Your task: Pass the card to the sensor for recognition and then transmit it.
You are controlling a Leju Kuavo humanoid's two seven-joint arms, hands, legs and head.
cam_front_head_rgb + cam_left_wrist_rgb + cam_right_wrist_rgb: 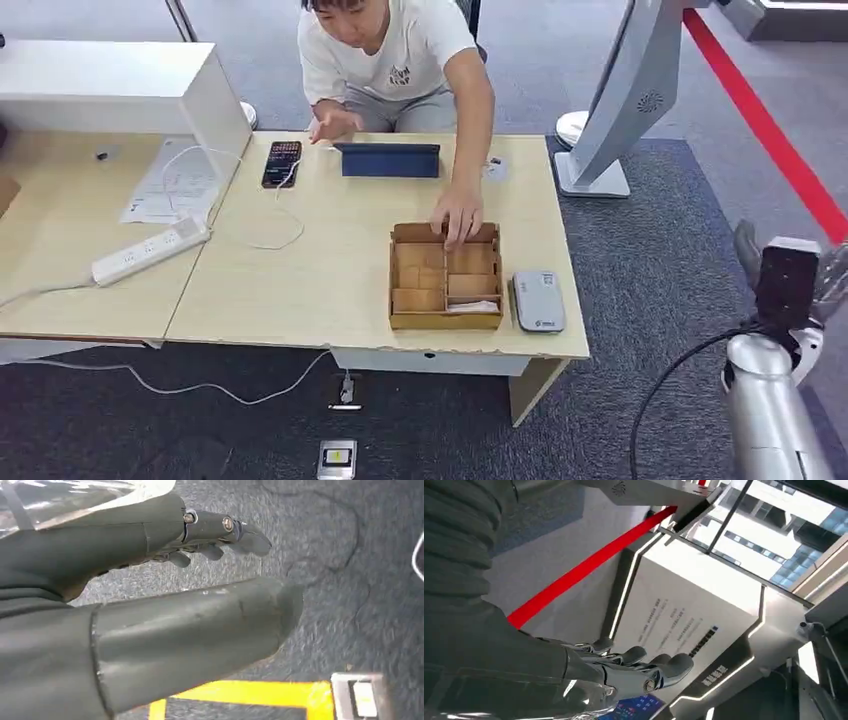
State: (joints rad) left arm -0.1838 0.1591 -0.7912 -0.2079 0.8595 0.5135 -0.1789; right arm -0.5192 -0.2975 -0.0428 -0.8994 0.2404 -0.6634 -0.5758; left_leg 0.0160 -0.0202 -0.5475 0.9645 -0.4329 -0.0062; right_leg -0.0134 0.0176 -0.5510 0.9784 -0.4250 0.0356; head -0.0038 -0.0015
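Observation:
A wooden compartment box (445, 275) stands near the table's front right, with a white card (473, 307) lying in its front compartment. A grey sensor pad (538, 300) lies right beside the box. A person behind the table has a hand (458, 215) on the box's far edge. My right hand (832, 275) is raised off to the right of the table, well clear of it; its fingers (644, 672) are stretched out and hold nothing. My left hand (165, 605) hangs over the grey carpet with thumb and fingers apart, holding nothing.
On the wooden table (330, 270) lie a blue tablet (387, 158), a dark phone (282, 163) on a white cable, papers and a power strip (150, 250). A white cabinet (120, 85) stands at the back left. A white stand (620, 110) and red barrier belt (770, 130) are at the right.

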